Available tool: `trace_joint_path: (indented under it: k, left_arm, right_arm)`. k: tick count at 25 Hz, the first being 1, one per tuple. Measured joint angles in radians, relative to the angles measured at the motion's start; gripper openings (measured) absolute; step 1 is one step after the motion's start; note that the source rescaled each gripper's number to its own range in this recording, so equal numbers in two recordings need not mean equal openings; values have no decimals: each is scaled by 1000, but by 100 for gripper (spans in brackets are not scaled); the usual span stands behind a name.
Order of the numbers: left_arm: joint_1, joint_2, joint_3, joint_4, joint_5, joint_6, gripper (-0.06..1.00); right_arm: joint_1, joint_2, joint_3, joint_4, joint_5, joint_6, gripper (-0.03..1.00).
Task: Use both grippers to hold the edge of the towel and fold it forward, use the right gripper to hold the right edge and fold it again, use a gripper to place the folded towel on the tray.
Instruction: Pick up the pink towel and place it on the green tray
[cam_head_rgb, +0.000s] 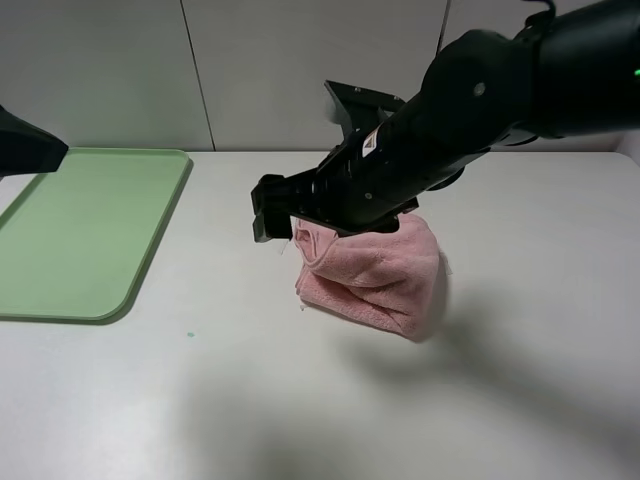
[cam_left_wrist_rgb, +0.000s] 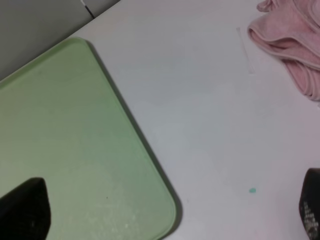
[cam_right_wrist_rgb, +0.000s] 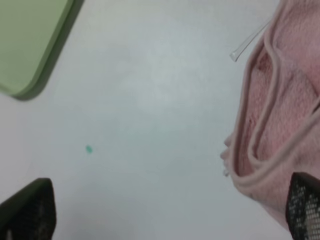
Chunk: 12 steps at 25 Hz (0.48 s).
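Surface carries the tray at far left and the towel right of centre. They sit well apart, and the towel is not on the tray yet. Towel is already a lumpy multi-layer bundle, so I read the step in hand as pick-and-place. Right claw hangs over the bundle's tray-side end, spread wide and gripping nothing. In its wrist view one finger sits just beside the stacked hems, the other out over bare surface. Left claw is equally wide and empty, up at the tray end of the surface. To do it well: drop so the fingers straddle every layer, not just the top hem. Bite deep into the bundle rather than its lip, close firm, and lift straight before traversing, or the folds likely slide apart. Left arm should get clear of the tray first. Orientation: hem edges face the tray, rounded fold faces away to the right. Long axis looks back-left to front-right in the high view, approximate only since the arm hides the rear part. Teal speck lies between tray and towel, no concern.
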Motion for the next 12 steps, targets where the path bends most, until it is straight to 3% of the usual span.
trace_joint_path:
  k: [7, 12]
  left_arm:
    - [0, 0, 0, 1, 0, 0, 100]
    - [0, 0, 0, 1, 0, 0, 100]
  right_arm:
    - [0, -112, 0, -118, 158, 14, 100]
    - [-18, -170, 0, -277, 329, 41, 100]
